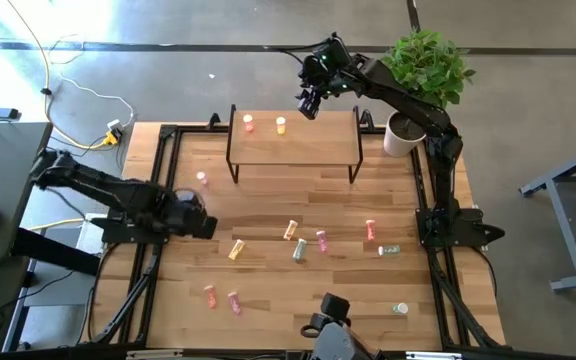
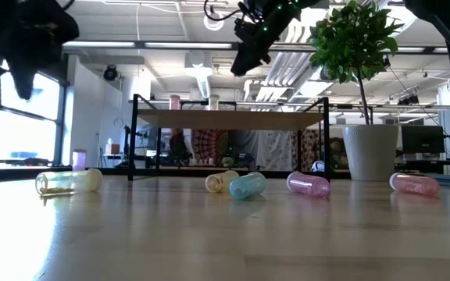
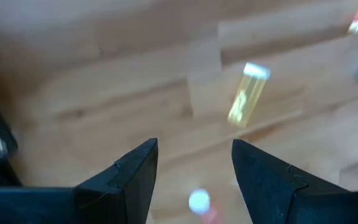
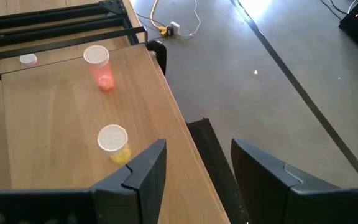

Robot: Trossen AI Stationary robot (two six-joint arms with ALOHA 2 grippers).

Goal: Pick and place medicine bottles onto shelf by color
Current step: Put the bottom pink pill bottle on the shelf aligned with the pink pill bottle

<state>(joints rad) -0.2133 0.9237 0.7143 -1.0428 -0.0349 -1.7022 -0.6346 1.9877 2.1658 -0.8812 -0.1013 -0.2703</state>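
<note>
Since the left end effector (image 3: 194, 171) hangs open above the yellow bottle (image 3: 248, 93) lying on the desk (image 1: 268, 290), I'd pinch its light, slick, roll-prone body mid-length.

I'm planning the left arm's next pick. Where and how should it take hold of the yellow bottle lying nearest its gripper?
Grip the yellow bottle across the middle of its body, coming straight down from above. It lies on its side on the table, so the round sides face outward and the white cap points along the wood. Turn the open left gripper so the fingers straddle its width. No other bottle lies against it, so probably nothing blocks either finger.
</note>
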